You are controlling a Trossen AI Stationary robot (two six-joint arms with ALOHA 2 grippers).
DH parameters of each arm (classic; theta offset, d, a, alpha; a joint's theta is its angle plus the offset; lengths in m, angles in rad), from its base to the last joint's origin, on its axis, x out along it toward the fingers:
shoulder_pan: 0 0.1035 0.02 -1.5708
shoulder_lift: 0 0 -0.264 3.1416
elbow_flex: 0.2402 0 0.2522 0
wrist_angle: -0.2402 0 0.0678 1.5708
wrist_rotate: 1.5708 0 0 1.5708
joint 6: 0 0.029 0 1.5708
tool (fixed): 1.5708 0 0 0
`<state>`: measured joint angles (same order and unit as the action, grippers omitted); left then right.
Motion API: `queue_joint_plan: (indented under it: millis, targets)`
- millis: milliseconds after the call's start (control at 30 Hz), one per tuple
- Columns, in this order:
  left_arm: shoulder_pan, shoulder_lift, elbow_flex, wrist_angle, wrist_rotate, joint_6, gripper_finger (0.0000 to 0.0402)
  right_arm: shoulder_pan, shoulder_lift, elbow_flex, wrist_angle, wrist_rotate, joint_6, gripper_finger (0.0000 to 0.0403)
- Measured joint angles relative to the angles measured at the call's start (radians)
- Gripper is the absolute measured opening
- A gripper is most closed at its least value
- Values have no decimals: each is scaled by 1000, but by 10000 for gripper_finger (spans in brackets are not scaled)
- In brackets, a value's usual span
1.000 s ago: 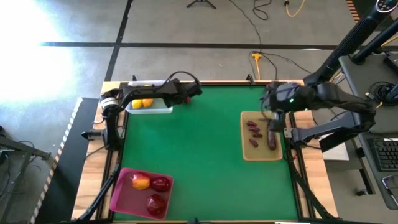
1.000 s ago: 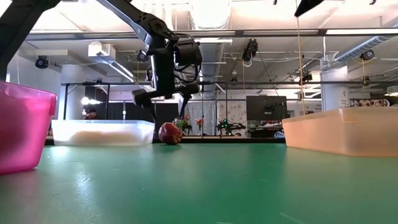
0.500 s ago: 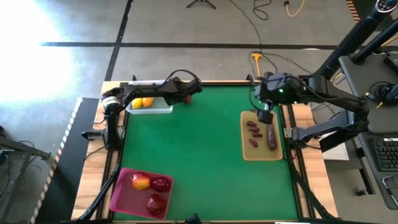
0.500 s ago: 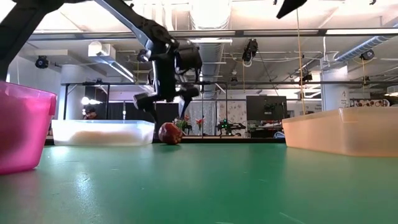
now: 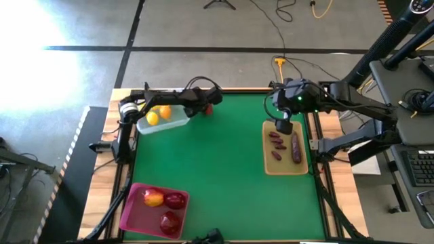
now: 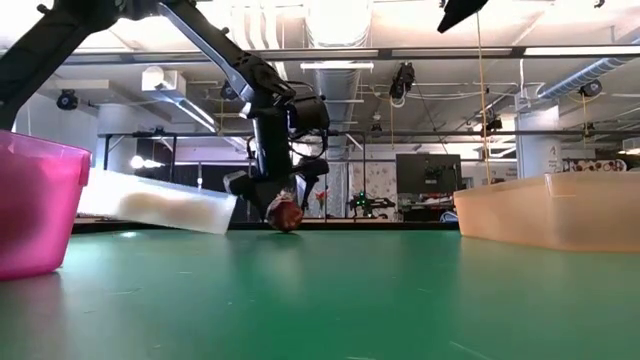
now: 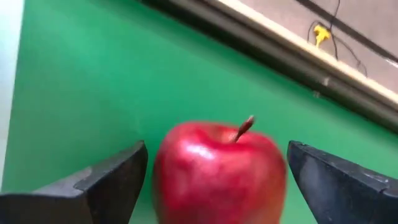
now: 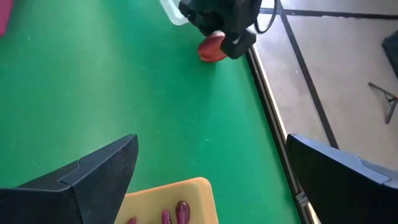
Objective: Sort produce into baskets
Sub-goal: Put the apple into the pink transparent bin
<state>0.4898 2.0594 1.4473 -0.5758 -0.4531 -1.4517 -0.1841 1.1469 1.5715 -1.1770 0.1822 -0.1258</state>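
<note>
A red apple (image 7: pixel 217 168) sits on the green table by the far edge, stem up. My left gripper (image 5: pixel 205 108) is lowered around it, open, with one finger on each side of the apple and not closed on it. Beside that arm the clear bin (image 5: pixel 163 118) holds a lemon and an orange (image 5: pixel 151 117). It sits askew and tipped (image 6: pixel 160 205), its left end raised in the low view. My right gripper (image 5: pixel 283 127) hangs open above the far end of the tan tray (image 5: pixel 268 163), which holds several dark purple pieces (image 5: pixel 278 144).
A pink bin (image 5: pixel 135 217) at the near left corner holds a yellow-orange fruit and two red ones. The middle of the green table lies bare between the bins. The table's wooden far rail (image 8: pixel 267 106) runs close behind the apple.
My left gripper has gone down and a little toward the table's right, onto the apple's two sides, and stayed open. The clear bin has turned and tipped, one end lifted off the table. My right gripper has drifted toward the table's left over the tray's far end.
</note>
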Motion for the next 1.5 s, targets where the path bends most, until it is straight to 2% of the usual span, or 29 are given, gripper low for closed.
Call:
queue_joint_plan:
  millis: [433,667,767,967,1133,1267,1400,1500]
  targets:
    - [-6,10,65,-29,30,63,366,0,1,-8,1,5,21,400]
    - [-26,101,154,-62,118,157,348,0,1,-14,-1,5,10,400]
    - [-37,162,244,-158,129,191,330,0,0,-16,-5,4,11,400]
    - [-64,280,511,-377,96,312,294,0,0,-17,-44,0,32,400]
    - [-110,372,745,-518,98,388,281,3,-30,-6,-72,-59,-22,400]
    - [-170,395,910,-697,-10,419,280,3,-80,-1,-91,-88,-43,400]
    - [-237,341,858,-771,-46,419,279,3,-137,4,-109,-124,-42,400]
    - [-303,305,843,-879,-56,430,278,3,-177,4,-111,-202,-27,400]
